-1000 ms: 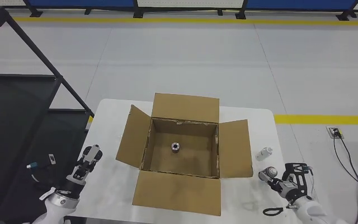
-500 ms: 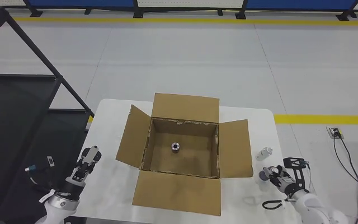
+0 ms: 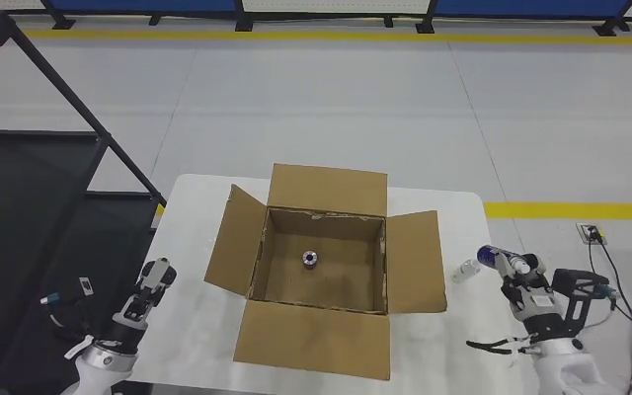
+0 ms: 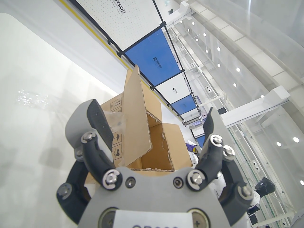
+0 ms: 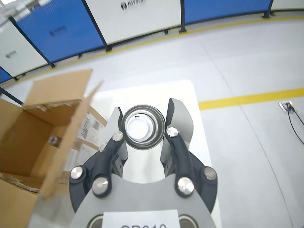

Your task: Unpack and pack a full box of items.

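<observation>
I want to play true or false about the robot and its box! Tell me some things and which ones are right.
1. The cardboard box has its flaps open. True.
2. The box is full of things. False: just one small metal piece lies on its floor.
3. The right end effector is holding a can. True.
4. The left end effector is holding something too. False: it is open and empty.
5. The small clear bottle is inside the box. False: it sits on the table beside the box.
</observation>
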Motion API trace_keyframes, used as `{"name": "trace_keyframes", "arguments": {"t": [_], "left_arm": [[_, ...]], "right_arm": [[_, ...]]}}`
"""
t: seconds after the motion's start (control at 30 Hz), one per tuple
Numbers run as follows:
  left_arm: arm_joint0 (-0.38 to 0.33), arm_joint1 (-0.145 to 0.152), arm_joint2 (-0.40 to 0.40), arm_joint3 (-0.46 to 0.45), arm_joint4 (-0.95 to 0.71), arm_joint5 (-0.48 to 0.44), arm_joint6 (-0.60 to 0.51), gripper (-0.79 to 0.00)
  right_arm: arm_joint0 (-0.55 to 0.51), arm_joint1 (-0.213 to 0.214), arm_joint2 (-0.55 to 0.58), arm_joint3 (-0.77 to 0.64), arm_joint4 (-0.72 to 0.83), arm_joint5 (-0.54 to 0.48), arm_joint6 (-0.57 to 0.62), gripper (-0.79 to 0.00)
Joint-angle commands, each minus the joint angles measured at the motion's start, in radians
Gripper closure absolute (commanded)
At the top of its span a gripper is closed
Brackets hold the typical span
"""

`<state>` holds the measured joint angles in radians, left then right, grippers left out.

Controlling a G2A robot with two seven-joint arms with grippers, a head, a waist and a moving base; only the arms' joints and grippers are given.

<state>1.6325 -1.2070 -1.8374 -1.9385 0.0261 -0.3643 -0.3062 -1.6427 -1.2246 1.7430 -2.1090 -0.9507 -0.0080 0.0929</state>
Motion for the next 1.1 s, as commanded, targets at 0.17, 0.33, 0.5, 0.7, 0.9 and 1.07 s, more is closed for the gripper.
{"name": "trace_keyframes", "arguments": {"t": [0.17,0.33,0.5,0.7,0.9,1.07], "left_arm": [[0.021,0.0,-0.018,0.021,-0.042,-0.029,0.007,-0.785],[0.044,-0.001,-0.038,0.029,-0.069,-0.05,0.015,-0.785],[0.067,-0.001,-0.061,0.031,-0.095,-0.069,0.021,-0.785],[0.077,-0.001,-0.077,0.029,-0.11,-0.08,0.015,-0.785],[0.08,0.0,-0.087,0.027,-0.12,-0.09,-0.003,-0.785],[0.078,0.001,-0.095,0.033,-0.128,-0.093,-0.017,-0.785]], "right_arm": [[0.119,-0.003,-0.218,-0.083,-0.141,-0.058,0.076,0.0],[0.376,-0.018,-0.445,0.077,-0.188,-0.1,0.296,0.0],[0.603,-0.051,-0.66,0.313,-0.209,-0.08,0.486,0.0],[0.78,-0.104,-0.832,0.582,-0.218,-0.005,0.525,0.0],[0.888,-0.151,-0.908,0.781,-0.205,0.076,0.49,0.0],[0.927,-0.174,-0.934,0.844,-0.195,0.089,0.499,-0.169]]}}
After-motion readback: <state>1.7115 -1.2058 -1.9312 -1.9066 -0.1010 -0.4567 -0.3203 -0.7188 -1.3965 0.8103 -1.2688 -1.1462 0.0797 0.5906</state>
